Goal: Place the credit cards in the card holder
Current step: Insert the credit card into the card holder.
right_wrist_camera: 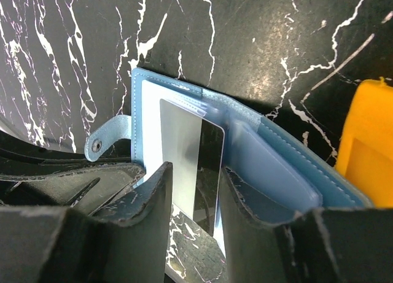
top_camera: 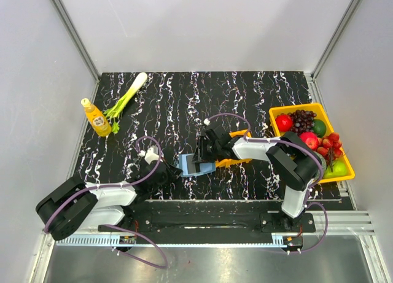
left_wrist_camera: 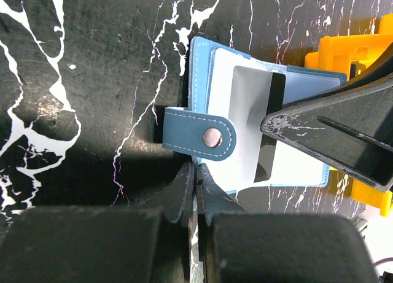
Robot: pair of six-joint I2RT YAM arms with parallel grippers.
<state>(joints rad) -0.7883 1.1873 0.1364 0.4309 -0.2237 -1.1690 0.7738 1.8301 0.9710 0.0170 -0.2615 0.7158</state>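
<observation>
The top view takes in the whole black, white-veined marble-pattern tabletop (top_camera: 184, 105). A small soft blue wallet-like card holder (top_camera: 191, 166) lies open near the front edge, between the two arms. A small orange plastic tray (top_camera: 230, 162) sits just to its right. A yellow plastic bin (top_camera: 291, 108) of fruit is at the far right, with a yellow squeeze bottle (top_camera: 96, 118) and a green leek (top_camera: 126, 99) at the far left. From here the holder's contents cannot be made out.

The wrist cameras show them. In the right wrist view, a thin credit card (right_wrist_camera: 190, 154) with a silvery face and a black stripe lies part-way inside a pocket of the card holder (right_wrist_camera: 295, 166). The pocket is on the pale inner panel, and the snap strap (right_wrist_camera: 110, 139) is flung out to one side. The left wrist view shows the same credit card (left_wrist_camera: 252, 123), the strap (left_wrist_camera: 199, 137) and the orange tray (left_wrist_camera: 350, 50) beyond.

The left arm lies low, stretched rightward from its base. The left end effector (left_wrist_camera: 195, 175) is closed tight, its tips at the edge of the card holder (left_wrist_camera: 199, 80) just under the strap. Whether they pinch the cover I cannot tell.

The right arm is folded, elbow near the fruit bin, forearm reaching left. The right end effector (right_wrist_camera: 196, 178) stands partly open, one finger on either side of the card. Whether the fingers press it I cannot tell.
</observation>
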